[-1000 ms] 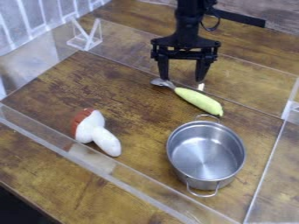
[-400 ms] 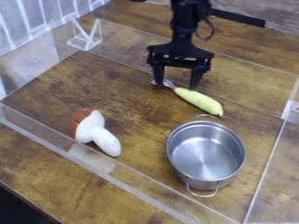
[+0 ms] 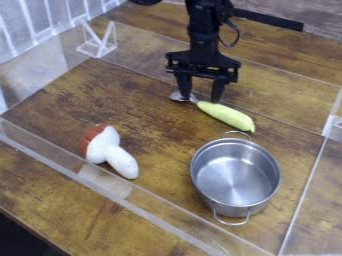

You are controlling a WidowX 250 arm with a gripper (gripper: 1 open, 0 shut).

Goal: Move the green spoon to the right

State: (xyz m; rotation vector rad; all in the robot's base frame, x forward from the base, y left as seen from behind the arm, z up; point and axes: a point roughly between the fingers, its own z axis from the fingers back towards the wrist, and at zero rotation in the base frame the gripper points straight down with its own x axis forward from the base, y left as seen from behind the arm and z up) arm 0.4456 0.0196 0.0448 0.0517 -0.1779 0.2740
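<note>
Hanging nose-down from the top of the view, the gripper [image 3: 202, 91] has its black fingers [image 3: 182, 88] parted over the wooden table [image 3: 80, 95], with bare wood showing between their tips. The jaws stand apart and pinch nothing that can be seen. The fingertips reach down close to the tabletop, just above the silver end of the spoon [image 3: 225, 115]; whether one of them touches the metal bowl cannot be told from this angle.

The spoon lies flat on the wood, right of the table's middle. Its thick yellow-green handle runs slantwise toward the lower right, and its small silver bowl points to the upper left, under the gripper. The handle's far end lies near the pot [image 3: 235, 175] but apart from it, with a strip of wood between them.

The pot is a shiny steel one, standing upright in the lower right part of the table, with a loop handle at its lower rim. Nothing shows inside it.

A white mushroom [image 3: 111, 152] with a red cap lies on its side at lower left, well apart from both spoon and pot, cap toward the upper left.

Clear plastic walls [image 3: 305, 205] ring the work area, and a small clear stand [image 3: 96, 40] sits at the upper left corner.
</note>
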